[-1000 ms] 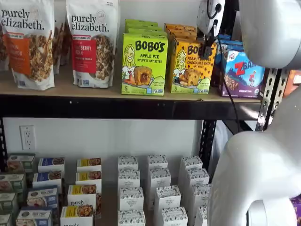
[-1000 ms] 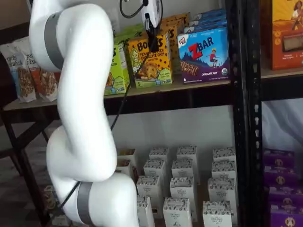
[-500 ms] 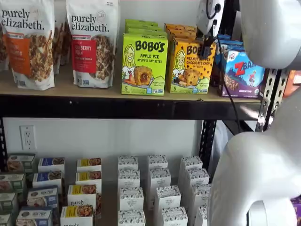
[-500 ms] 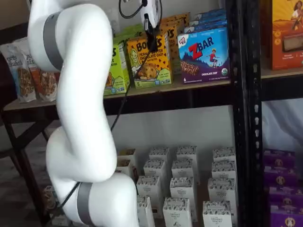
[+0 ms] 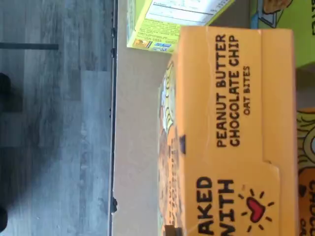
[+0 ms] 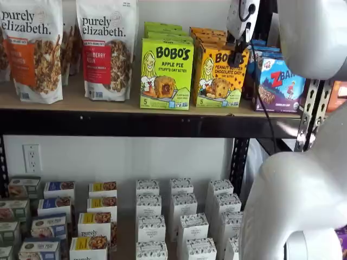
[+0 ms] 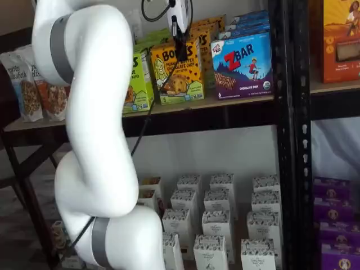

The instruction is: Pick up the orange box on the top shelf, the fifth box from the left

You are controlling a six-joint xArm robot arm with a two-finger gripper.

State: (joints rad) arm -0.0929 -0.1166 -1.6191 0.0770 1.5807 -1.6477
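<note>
The orange box [image 6: 218,81] reads BOBO'S Peanut Butter Chocolate Chip and stands on the top shelf [image 6: 108,104] between a green box and a blue one. My gripper [image 6: 238,54] comes down from above, its black fingers shut on the box's upper edge. In both shelf views the box [image 7: 178,76] stands under the gripper [image 7: 181,48], above the shelf board [image 7: 242,101]. The wrist view is filled by the orange box's top panel [image 5: 231,132], lettered "PEANUT BUTTER CHOCOLATE CHIP OAT BITES".
A lime-green Bobo's Apple Pie box [image 6: 165,73] stands close on the left and a blue ZBar box [image 6: 279,84] close on the right. Granola bags [image 6: 105,49] stand further left. Small white boxes [image 6: 179,216] fill the lower level. A black upright [image 7: 287,135] stands right of the ZBar box.
The fingers have closed on the orange box's top edge. The box still stands on the shelf. The arm has barely moved.
</note>
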